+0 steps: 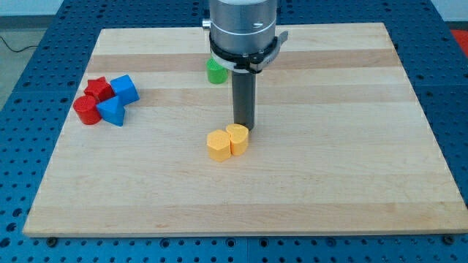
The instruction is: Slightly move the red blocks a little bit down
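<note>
Two red blocks sit at the view's left: a red star-like block and a red cylinder below it. Two blue blocks touch them: a blue cube on the right and a blue triangular block below it. My tip is near the board's middle, far to the right of the red blocks, right behind two yellow blocks.
A yellow hexagon block and a yellow heart-like block lie side by side just below my tip. A green block sits at the view's top, partly hidden behind the arm. The wooden board lies on a blue perforated table.
</note>
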Controlling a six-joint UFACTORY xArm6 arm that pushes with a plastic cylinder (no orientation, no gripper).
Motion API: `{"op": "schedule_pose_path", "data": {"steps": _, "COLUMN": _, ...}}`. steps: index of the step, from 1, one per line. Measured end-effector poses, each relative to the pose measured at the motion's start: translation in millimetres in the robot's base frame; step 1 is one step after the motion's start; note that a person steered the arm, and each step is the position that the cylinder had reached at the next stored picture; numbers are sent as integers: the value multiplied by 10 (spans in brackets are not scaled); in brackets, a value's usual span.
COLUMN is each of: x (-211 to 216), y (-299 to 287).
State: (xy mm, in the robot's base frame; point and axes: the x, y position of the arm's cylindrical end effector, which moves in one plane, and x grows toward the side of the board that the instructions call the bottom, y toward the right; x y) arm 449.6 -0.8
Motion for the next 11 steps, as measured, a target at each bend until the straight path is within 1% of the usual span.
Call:
{"op": "schedule_pose_path", "data": {"steps": 1, "x": -317, "y": -231}}
{"op": "schedule_pose_path", "data": {"steps": 2, "x": -393, "y": -727}}
{"op": "schedule_pose_path", "data": {"steps": 3, "x": -702, "y": -1124}}
{"op": "schedule_pose_path", "data": {"steps": 5, "x": -1545, "y": -1772}}
{"op": "schedule_pose_path", "data": {"steps": 6, "x": -1501, "y": -2277}}
{"op": "schedule_pose_path", "data": {"steps": 7, "x": -1242, "y": -2376}}
{"op": "schedule_pose_path", "data": {"steps": 9, "x": -913, "y": -2417}}
{"op": "schedule_pose_path", "data": {"steps": 11, "x": -578, "y": -2643}}
